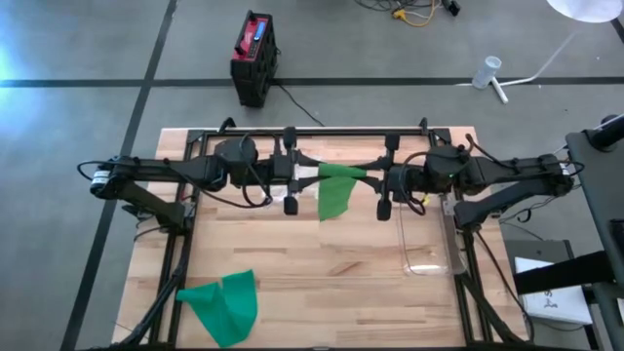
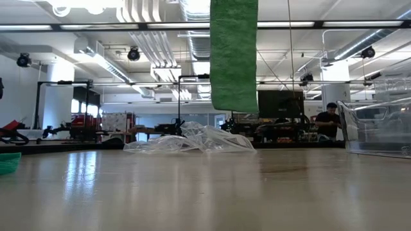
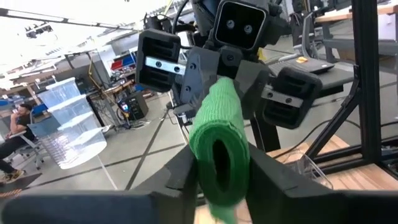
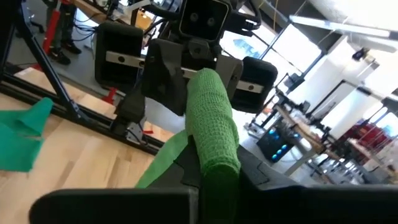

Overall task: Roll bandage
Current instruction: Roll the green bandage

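Behind the hanging bandage (image 2: 234, 54), pinched by both grippers, crumpled plastic (image 2: 192, 139) lies (clear container (image 1: 427, 239) rightward).

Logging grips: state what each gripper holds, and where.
Both grippers, left and right, pinch the rolled green elastic bandage, one at each end of the roll.

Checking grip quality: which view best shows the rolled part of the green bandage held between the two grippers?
The left wrist view: it looks at the roll end-on, between the fingers. The right wrist view shows it lengthwise. The high view shows mostly the hanging tail; the low view only the tail.
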{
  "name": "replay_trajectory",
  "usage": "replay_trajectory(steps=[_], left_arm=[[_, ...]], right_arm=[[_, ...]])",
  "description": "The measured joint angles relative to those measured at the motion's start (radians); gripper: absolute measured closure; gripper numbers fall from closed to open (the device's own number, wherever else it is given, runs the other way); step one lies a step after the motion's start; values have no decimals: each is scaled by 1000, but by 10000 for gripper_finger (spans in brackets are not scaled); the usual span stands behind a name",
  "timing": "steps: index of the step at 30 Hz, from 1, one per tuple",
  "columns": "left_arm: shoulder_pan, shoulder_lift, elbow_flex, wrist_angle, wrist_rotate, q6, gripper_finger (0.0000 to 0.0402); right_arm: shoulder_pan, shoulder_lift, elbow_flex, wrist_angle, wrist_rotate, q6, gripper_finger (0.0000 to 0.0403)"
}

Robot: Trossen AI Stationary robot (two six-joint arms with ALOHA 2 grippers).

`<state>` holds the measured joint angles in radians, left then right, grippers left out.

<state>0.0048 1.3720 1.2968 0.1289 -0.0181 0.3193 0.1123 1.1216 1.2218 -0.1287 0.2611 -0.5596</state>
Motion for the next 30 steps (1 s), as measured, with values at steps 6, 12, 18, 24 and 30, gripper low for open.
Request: replay_trajectory(steps=[6, 12, 18, 24, 30], left_arm=[[4, -90, 0, -138, -27, -66, 238], [40, -118, 0, -189, 65, -244, 187], [52, -52, 0, -167, 159, -328, 149], [52, 32, 0, -39, 124, -303, 137], [60, 96, 0, 68, 24, -302, 182]], right_arm=[[1, -34, 2, 6, -17, -94, 375], [1, -35, 2, 16, -116, -220, 375], [1, -24, 2, 47, -115, -312, 375], [1, -25, 2, 56, -112, -294, 375], [0, -28, 2, 59, -112, -273, 375]])
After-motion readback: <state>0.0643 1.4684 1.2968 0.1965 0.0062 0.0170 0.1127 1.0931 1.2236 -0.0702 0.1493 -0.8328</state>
